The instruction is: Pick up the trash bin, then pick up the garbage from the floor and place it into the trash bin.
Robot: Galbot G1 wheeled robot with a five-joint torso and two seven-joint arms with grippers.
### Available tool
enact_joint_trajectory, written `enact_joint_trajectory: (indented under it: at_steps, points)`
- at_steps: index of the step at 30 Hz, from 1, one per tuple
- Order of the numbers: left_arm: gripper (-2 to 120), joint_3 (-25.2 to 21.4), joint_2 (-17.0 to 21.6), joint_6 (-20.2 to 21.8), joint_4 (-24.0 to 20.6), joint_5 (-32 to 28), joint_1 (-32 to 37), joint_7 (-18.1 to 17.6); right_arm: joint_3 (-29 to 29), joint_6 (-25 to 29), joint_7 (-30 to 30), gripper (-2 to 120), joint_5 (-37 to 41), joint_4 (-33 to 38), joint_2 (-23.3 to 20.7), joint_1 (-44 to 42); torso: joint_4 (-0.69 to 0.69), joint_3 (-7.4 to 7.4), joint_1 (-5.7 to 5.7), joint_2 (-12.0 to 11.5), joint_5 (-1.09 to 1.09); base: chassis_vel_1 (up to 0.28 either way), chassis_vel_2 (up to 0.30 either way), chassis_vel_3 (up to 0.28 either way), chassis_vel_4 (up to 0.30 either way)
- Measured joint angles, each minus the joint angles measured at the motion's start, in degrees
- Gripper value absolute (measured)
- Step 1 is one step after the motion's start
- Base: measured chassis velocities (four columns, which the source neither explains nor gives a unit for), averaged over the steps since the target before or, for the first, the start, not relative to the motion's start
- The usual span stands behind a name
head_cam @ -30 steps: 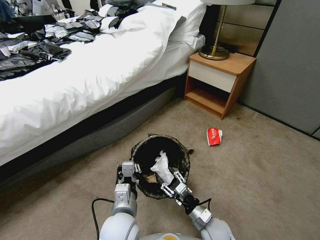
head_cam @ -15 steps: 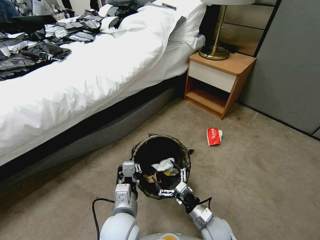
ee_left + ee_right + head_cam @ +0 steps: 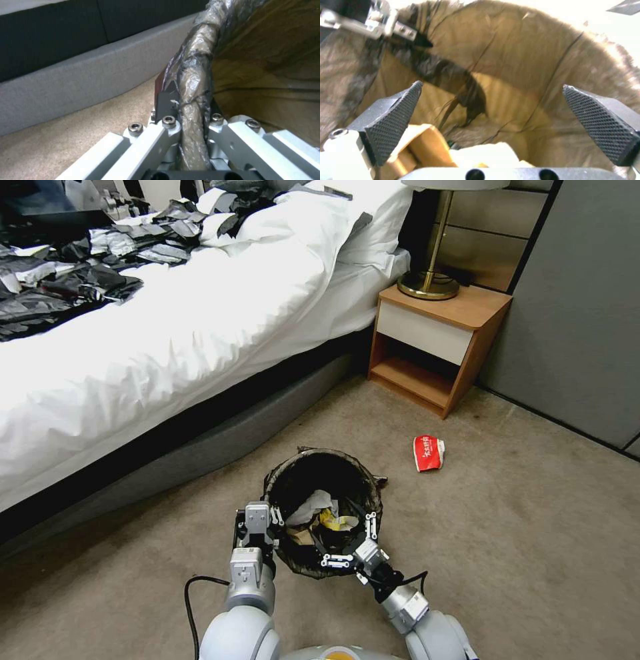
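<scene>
The trash bin, lined with a dark bag, is held just above the carpeted floor. My left gripper is shut on its near-left rim; the left wrist view shows the fingers pinching the bag-wrapped rim. My right gripper hangs open over the bin's near side with nothing between its pads. Inside lie a white tissue, a yellow wrapper and brown paper. One red-and-white wrapper lies on the floor to the bin's right.
A bed with a grey base runs along the left, close behind the bin. A wooden nightstand with a brass lamp stands at the back right, against a grey wall panel. Open carpet lies to the right.
The right gripper opened over the bin and let go of the white tissue, which dropped inside. The gripper then moved slightly to the right. The left gripper and bin stayed still.
</scene>
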Motion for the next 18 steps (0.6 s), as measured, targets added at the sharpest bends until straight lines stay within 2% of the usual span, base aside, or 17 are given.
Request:
enact_joint_trajectory:
  at_steps: [7,9,11,13,14,18]
  points:
    - [0,-0.42,-0.06,-0.05,0.36,-0.03,-0.18,0.01,0.77,2.13,2.01,100,0.22,4.79,0.46,-1.09,0.0,0.0,0.0,0.0,0.0,0.0,0.0,0.0,0.0]
    - [0,-0.65,-0.07,-0.06,0.66,-0.07,-0.21,0.01,0.99,3.07,5.87,100,0.22,9.07,1.33,-2.2,0.0,0.0,0.0,0.0,0.0,0.0,0.0,0.0,0.0]
    - [0,-0.71,-0.08,-0.07,0.73,-0.08,-0.24,0.01,1.08,3.19,6.98,100,0.23,10.09,1.55,-2.43,0.0,0.0,0.0,0.0,0.0,0.0,0.0,0.0,0.0]
    - [0,-1.02,-0.06,-0.09,0.98,-0.13,-0.3,0.01,2.12,3.48,12.68,100,0.3,14.06,2.65,-3.39,0.0,0.0,0.0,0.0,0.0,0.0,0.0,0.0,0.0]
    - [0,-1.02,-0.06,-0.09,0.98,-0.13,-0.3,0.01,2.12,3.48,12.68,100,0.3,14.06,2.65,-3.39,0.0,0.0,0.0,0.0,0.0,0.0,0.0,0.0,0.0]
    - [0,-1.31,-0.01,-0.12,0.99,-0.24,-0.3,0.0,4.52,3.98,19.85,100,0.3,16.94,3.64,-4.79,0.0,0.0,0.0,0.0,0.0,0.0,0.0,0.0,0.0]
